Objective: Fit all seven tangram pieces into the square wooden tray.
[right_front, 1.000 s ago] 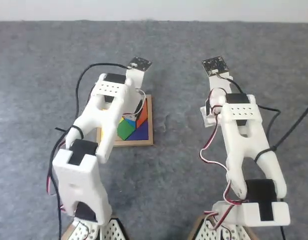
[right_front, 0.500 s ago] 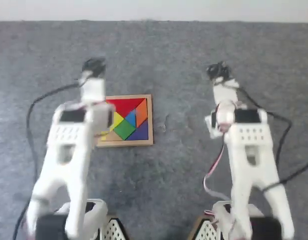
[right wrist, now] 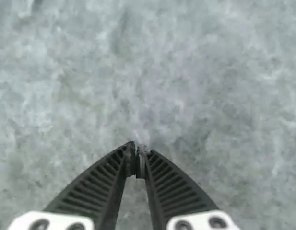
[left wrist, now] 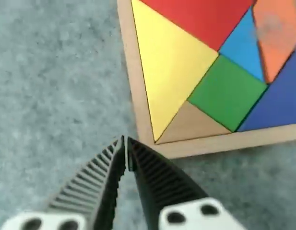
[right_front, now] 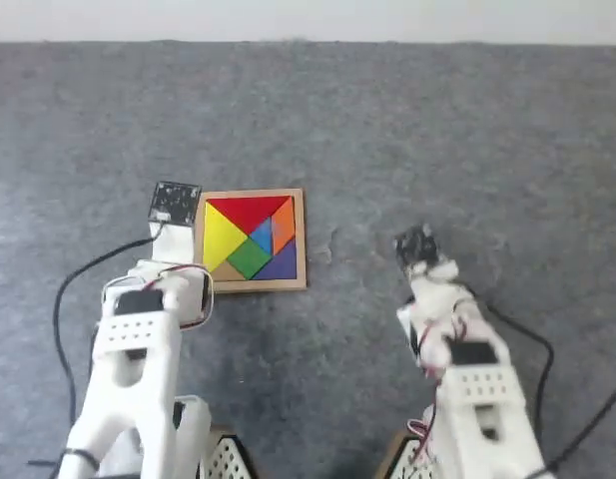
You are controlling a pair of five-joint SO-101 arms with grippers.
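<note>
Just beside the left tool (left wrist: 124, 143), pinched together, the tray (left wrist: 134, 96) is sitting with seven pieces (left wrist: 176, 62) inside; right tool (right wrist: 136, 147), also together, is hovering over counter (right wrist: 195, 72), well apart.

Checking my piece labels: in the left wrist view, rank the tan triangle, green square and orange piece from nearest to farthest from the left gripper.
1. Tan triangle, in the tray corner beside the left gripper.
2. Green square, just beyond it, mid-tray.
3. Orange piece, at the tray's far side.
</note>
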